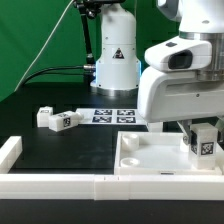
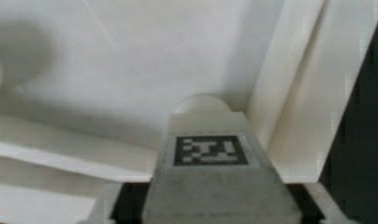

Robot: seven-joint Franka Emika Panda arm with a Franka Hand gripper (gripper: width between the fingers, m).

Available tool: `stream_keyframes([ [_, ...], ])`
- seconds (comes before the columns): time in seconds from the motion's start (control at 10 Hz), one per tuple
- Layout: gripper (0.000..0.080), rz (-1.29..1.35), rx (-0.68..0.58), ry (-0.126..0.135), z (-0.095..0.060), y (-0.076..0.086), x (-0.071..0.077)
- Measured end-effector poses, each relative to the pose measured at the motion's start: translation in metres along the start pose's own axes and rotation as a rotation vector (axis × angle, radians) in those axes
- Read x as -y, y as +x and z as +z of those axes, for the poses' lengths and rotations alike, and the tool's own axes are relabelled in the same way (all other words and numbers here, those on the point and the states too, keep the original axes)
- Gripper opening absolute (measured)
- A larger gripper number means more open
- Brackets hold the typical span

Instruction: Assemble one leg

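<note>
From the exterior view I see the arm's two-finger gripper [image 1: 203,140] down at the exterior view's right, its fingers closed around a small white rectangular plastic leg [image 1: 204,143] with a black-and-white square tag facing the camera. The leg stands upright over the near right corner of the large flat white square panel with a raised rim [image 1: 140,158]; I cannot tell whether its foot touches the panel. The wrist view shows the same leg [image 2: 209,150] between the dark finger pads [image 2: 131,198], tag toward the lens, with the panel's white rim [image 2: 307,90] running just beside it.

Well apart, at the exterior view's left on the black table [image 1: 70,150], lie two more small white tagged blocks [image 1: 56,119], touching each other. The thin white marker board [image 1: 113,116] lies behind, near the white robot base [image 1: 115,55]. A low white fence [image 1: 60,184] runs along the front edge.
</note>
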State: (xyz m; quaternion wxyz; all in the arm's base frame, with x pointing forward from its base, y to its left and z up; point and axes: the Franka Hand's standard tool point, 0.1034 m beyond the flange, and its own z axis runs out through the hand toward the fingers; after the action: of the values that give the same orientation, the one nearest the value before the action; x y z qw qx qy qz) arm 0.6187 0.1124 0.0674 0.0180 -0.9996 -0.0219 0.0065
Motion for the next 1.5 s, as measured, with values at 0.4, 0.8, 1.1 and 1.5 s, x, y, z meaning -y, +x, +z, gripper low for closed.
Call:
stream_keyframes([
  [0.4, 0.0291, 0.508, -0.020, -0.005, 0.001, 0.000, 0.001],
  [0.8, 0.0307, 0.862, -0.039, -0.070, -0.001, -0.005, -0.022],
  [1.1, 0.0309, 0.953, -0.034, -0.097, -0.001, -0.009, -0.032],
  [1.5, 0.0640, 0.952, -0.034, -0.098, 0.000, -0.009, -0.031],
])
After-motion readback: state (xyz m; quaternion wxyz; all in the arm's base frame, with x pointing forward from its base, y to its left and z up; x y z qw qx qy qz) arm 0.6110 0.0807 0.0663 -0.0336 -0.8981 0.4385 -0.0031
